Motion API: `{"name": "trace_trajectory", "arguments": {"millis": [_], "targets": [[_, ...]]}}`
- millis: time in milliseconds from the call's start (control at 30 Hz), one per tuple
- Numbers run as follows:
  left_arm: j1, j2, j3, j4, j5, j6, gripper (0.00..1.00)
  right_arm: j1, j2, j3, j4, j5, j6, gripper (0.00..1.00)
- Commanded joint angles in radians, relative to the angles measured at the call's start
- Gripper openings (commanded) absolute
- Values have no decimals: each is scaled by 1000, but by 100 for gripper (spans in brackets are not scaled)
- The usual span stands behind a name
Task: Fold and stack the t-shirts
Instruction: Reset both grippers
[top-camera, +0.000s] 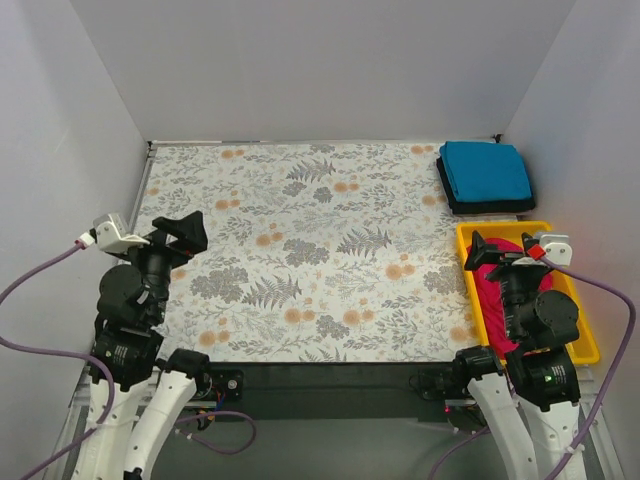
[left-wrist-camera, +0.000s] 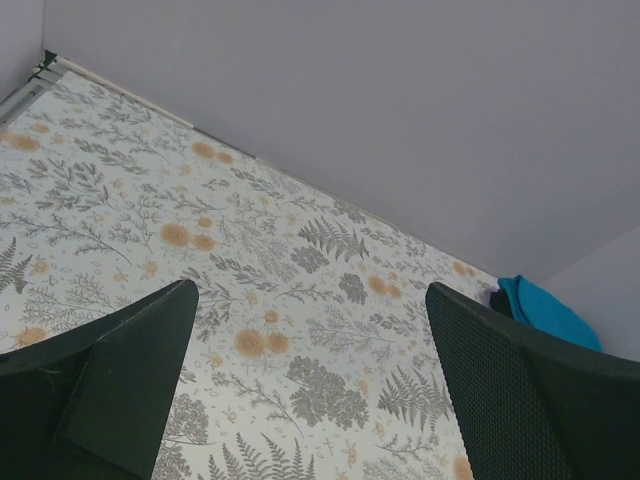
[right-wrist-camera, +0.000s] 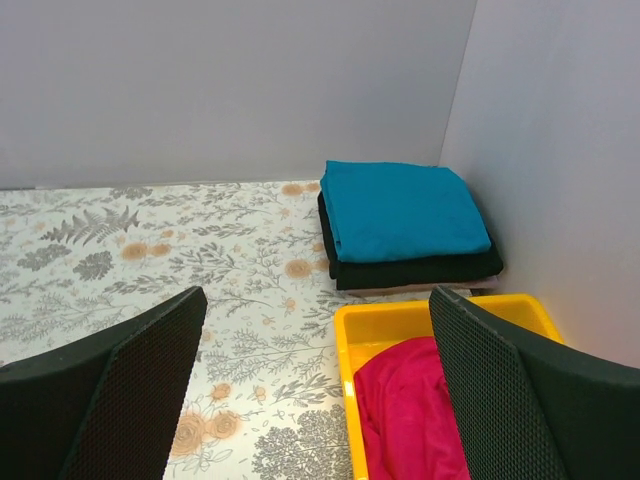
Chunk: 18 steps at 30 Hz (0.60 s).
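A folded teal-blue t-shirt (top-camera: 486, 172) lies on a folded black t-shirt (top-camera: 452, 196) at the far right corner; both show in the right wrist view, teal (right-wrist-camera: 400, 208) over black (right-wrist-camera: 415, 269). A crumpled magenta-pink t-shirt (top-camera: 492, 296) lies in the yellow tray (top-camera: 468, 258), also seen in the right wrist view (right-wrist-camera: 405, 410). My right gripper (top-camera: 497, 253) is open and empty above the tray (right-wrist-camera: 345, 335). My left gripper (top-camera: 180, 234) is open and empty over the table's left side.
The table has a floral cloth (top-camera: 310, 250). Grey walls close in the back and both sides. The tray stands at the right edge, just in front of the folded stack. The teal shirt's edge shows in the left wrist view (left-wrist-camera: 545, 312).
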Motion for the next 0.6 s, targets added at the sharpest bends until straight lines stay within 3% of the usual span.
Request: {"name": "trace_trajectory", "arguments": {"millis": [0,200,367,567], "targets": [[-4,-63,-128,64,-65,34,98,4,-53,-49,22,-39,-16,98],[-2,-264,-420,381,29,56,98,4,-114,-106,15,-53,-13,98],[-4,-269,-549,479,40,38,98,4,-111,-165,39,-30,-16,98],[-4,-209,-597,556,57,65,98,4,-109,-171,44,-41,-22,98]]}}
